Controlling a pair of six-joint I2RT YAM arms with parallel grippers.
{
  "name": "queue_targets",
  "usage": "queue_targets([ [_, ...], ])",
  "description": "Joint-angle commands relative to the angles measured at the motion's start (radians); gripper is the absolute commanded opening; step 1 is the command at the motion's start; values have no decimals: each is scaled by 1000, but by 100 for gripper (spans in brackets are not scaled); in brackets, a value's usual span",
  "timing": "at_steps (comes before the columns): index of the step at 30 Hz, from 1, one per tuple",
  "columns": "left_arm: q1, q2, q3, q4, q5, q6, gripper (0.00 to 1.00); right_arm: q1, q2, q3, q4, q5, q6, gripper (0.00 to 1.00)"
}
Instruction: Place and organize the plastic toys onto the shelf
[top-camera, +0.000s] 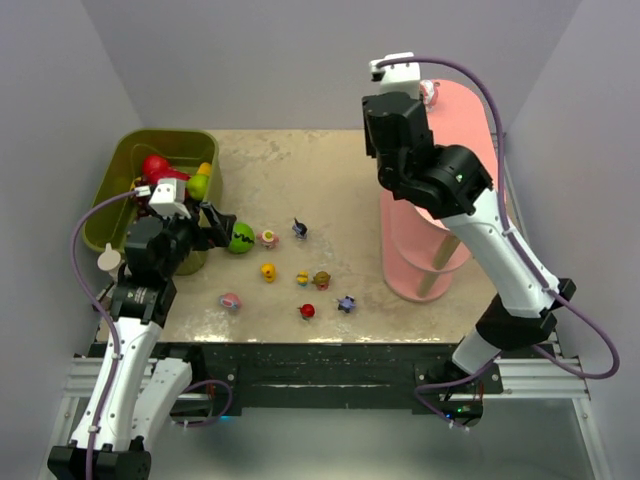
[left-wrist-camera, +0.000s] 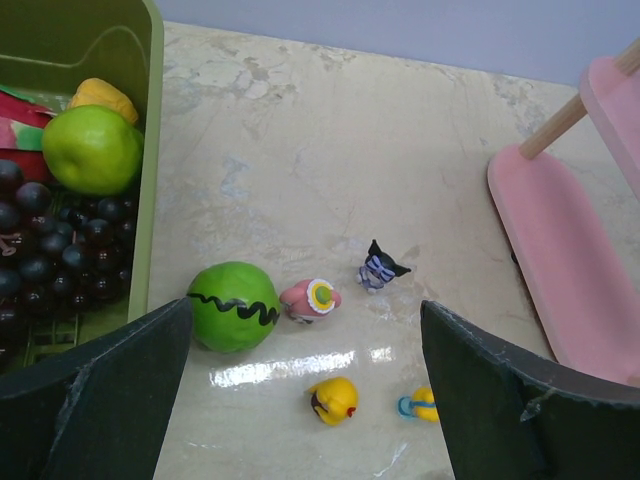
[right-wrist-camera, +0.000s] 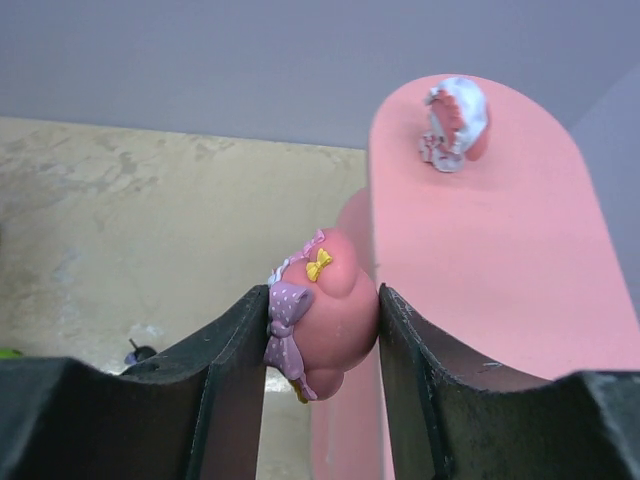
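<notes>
My right gripper (right-wrist-camera: 322, 330) is shut on a pink toy (right-wrist-camera: 330, 300) with purple and yellow bows, held at the near left edge of the pink shelf's top board (right-wrist-camera: 480, 250). A white-and-pink toy (right-wrist-camera: 455, 125) stands at the far end of that board (top-camera: 470, 110). Several small toys lie on the table: pink-yellow (left-wrist-camera: 312, 298), dark blue (left-wrist-camera: 380, 268), yellow (left-wrist-camera: 334, 400), red (top-camera: 307, 311) and purple (top-camera: 346, 303). My left gripper (left-wrist-camera: 305, 345) hangs open above the table, near the pink-yellow and yellow ones, holding nothing.
A green ball with a black zigzag (left-wrist-camera: 233, 305) lies by my left finger. The olive-green bin (top-camera: 130, 150) at the back left holds grapes (left-wrist-camera: 60, 250), a green apple (left-wrist-camera: 92, 150) and red fruit. The shelf's lower board (left-wrist-camera: 560, 260) reaches toward the table's middle.
</notes>
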Motion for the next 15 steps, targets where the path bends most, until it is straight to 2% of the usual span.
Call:
queue_targets([
  [1,5,6,-9,34,18,0,100,-77,-30,19,-30,8,-47,0],
  [4,5,4,-12,34,20,0,100,-144,-7,51,-86,-67,-50,0],
  [12,5,6,-17,29,21,-2,100,-244,26,83,-155,-136,-58,0],
  [15,5,6,-17,31,24,-2,100,-281,75,150,-215,-168,-60,0],
])
